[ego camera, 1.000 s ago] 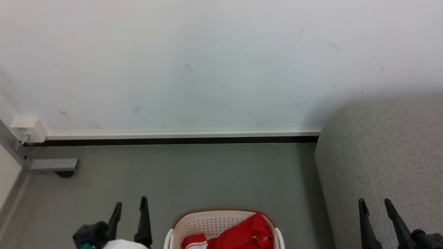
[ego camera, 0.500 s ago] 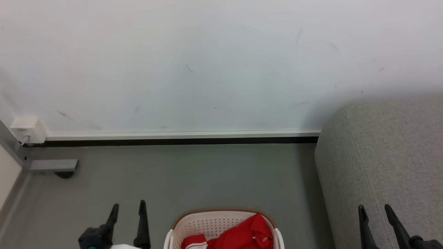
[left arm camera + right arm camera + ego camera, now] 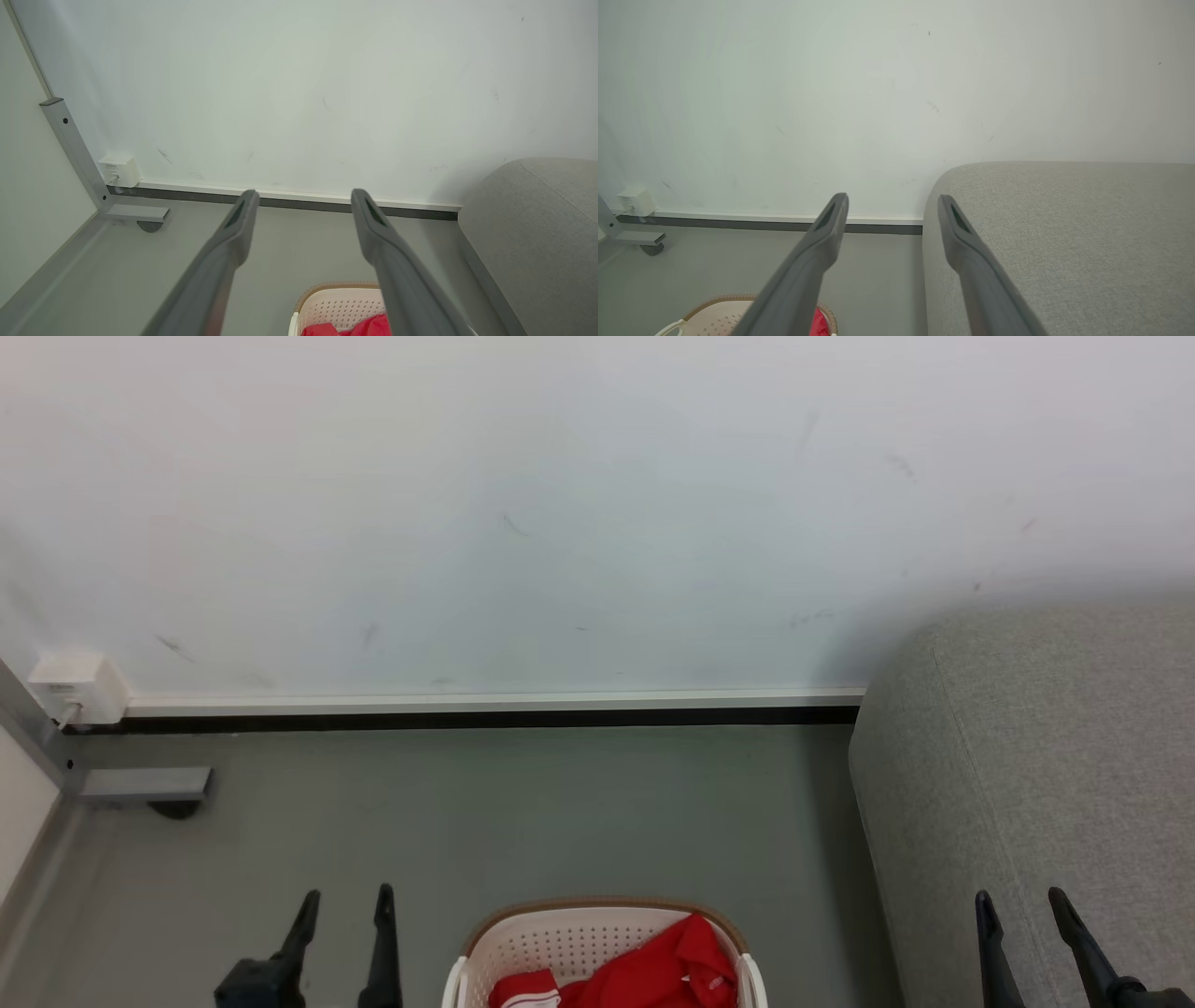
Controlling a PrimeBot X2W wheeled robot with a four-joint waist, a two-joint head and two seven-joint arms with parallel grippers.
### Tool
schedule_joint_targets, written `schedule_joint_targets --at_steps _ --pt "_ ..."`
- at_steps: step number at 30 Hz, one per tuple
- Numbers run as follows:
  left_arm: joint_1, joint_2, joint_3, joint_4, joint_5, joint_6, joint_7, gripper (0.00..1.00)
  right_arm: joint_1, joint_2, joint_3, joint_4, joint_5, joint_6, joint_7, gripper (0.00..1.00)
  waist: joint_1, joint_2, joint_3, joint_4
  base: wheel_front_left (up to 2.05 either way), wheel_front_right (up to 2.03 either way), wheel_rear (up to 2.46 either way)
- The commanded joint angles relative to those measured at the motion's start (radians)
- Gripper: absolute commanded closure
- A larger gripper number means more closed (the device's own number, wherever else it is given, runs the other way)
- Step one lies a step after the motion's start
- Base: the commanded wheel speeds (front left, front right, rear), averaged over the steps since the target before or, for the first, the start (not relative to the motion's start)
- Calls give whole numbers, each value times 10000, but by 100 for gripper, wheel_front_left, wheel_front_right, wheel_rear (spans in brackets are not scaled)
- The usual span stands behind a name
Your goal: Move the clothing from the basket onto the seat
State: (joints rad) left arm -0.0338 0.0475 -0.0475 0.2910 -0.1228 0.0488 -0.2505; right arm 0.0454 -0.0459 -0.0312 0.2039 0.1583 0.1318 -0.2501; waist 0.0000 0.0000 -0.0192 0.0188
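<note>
Overall: the head view looks down on a grey floor (image 3: 513, 812) that meets a pale wall (image 3: 560, 504), with a white and black skirting strip (image 3: 485, 707) along the join.
Basket: the basket (image 3: 607, 902) stands on the floor at the bottom middle of the head frame, cut by the lower edge. Its cream side has rows of small holes under a brown rim.
Clothing: the clothing (image 3: 653, 966) lies bunched inside the basket. It is bright red and heaped toward the right side, with a white-trimmed piece at the lower left of the heap.
Seat: the seat (image 3: 1046, 756) takes up the right side of the head frame. It is light grey fabric with a rounded corner toward the wall and a seam down its top. A strip of floor lies between it and the basket.
Left pincer: the left pincer (image 3: 347, 896) sits at the lower left of the head frame, over the floor left of the basket. Its 2 dark fingers stand apart with nothing between them. In the left wrist view the basket and red cloth show at the bottom, right of centre.
Right pincer: the right pincer (image 3: 1018, 896) sits at the lower right of the head frame, in front of the seat's fabric. Its 2 fingers are apart and empty. Whether it touches the seat cannot be told.
Wall box: a small white box (image 3: 75, 686) sits on the wall at the left, just above the skirting.
Metal foot: a grey metal foot (image 3: 145, 784) lies on the floor at the left, with a dark wheel under it.
</note>
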Motion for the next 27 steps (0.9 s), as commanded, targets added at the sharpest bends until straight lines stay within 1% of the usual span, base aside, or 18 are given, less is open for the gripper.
schedule_joint_targets --at_steps 1,6,13,27 --pt "123 69 35 61 265 -55 -91 0 148 -78 -58 78 -195 -20 -94 0 0 0 -13 5 0 0 0" --pt "163 66 112 153 427 -208 -157 0 187 -75 -152 313 -408 -21 -176 0 0 0 -41 2 0 0 0" --pt "155 58 250 225 135 -414 -145 0 101 -73 -326 524 -249 -21 -159 0 0 0 -32 -39 0 0 0" --pt "114 54 237 341 60 -399 -145 0 32 -69 -526 538 -304 -21 -159 0 0 0 -38 -83 0 0 0"
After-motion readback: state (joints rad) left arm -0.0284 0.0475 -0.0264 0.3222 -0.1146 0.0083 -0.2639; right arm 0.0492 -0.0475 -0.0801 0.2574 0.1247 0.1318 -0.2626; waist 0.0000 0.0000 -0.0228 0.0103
